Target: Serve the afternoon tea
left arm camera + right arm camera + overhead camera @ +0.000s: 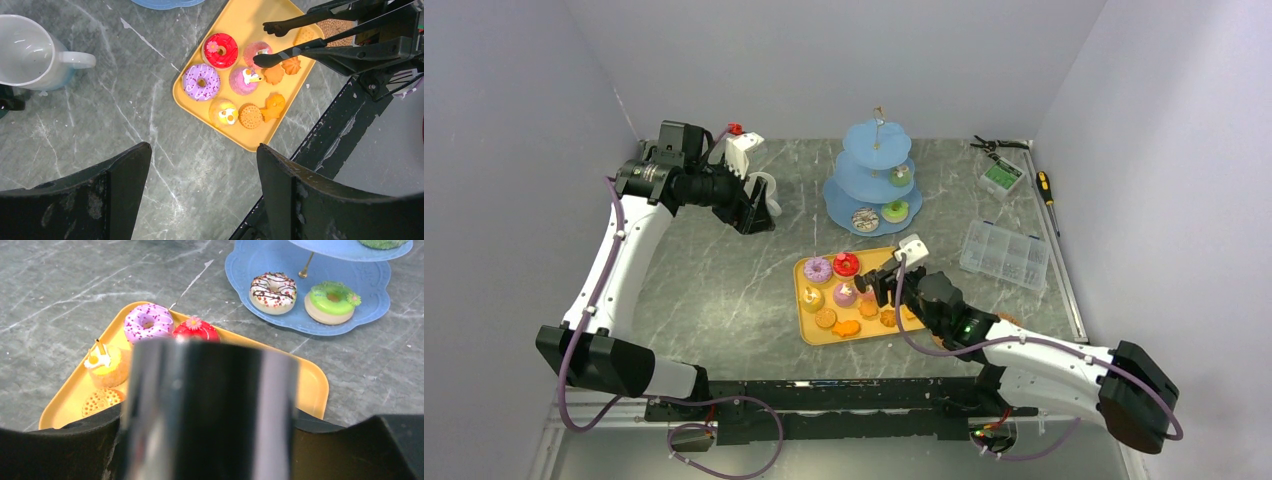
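In mid-frame of the top view, the right gripper [884, 285] pinches tongs [300, 20] over a pink cake [255, 47] on the tray [245, 20]: squeeze gently, lift straight; left gripper [754, 205] spread, empty, upper left.

The grey marbled counter [724, 290] carries a yellow tray [809, 326], a blue tiered stand [839, 195] behind it, a white mug [766, 190] far left, and a clear box [1005, 254], screwdriver [1046, 187] and pliers [996, 145] at right.

left gripper [201, 148] gaping, empty; right gripper [882, 285] clamping tongs [210, 405]
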Motion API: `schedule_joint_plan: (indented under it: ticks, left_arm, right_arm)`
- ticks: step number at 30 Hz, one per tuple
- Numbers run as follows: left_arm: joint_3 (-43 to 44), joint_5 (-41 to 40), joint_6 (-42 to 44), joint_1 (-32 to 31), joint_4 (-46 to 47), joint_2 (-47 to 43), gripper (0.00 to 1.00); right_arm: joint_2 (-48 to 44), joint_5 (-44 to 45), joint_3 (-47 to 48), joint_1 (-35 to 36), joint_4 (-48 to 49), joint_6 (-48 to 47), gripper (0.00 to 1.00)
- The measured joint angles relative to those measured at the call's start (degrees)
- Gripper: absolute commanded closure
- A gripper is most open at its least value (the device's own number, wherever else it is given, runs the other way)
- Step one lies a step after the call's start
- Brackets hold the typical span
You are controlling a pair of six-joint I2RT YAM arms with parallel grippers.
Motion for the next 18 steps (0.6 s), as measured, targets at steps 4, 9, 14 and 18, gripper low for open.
schedule_joint_plan:
  ticks: [4, 9, 14, 18]
  left_arm:
    - [0.0, 0.0, 0.0, 0.0, 0.0, 0.0, 0.17]
    - [0.0, 0.0, 0.0, 0.0, 0.0, 0.0, 0.17]
    - [0.0, 0.0, 0.0, 0.0, 0.0, 0.0, 0.17]
    - [0.0, 0.0, 0.0, 0.0, 0.0, 0.0, 0.17]
  right_arm:
    - [1.2, 0.1, 0.0, 0.0, -0.6, 0.1, 0.38]
    - [4.8, -0.2, 0.0, 0.0, -0.5, 0.7, 0.47]
    - [6.3, -0.5, 0.0, 0.1, 1.2, 1.5, 0.61]
    - [5.5, 0.1, 0.1, 0.1, 0.9, 1.0, 0.64]
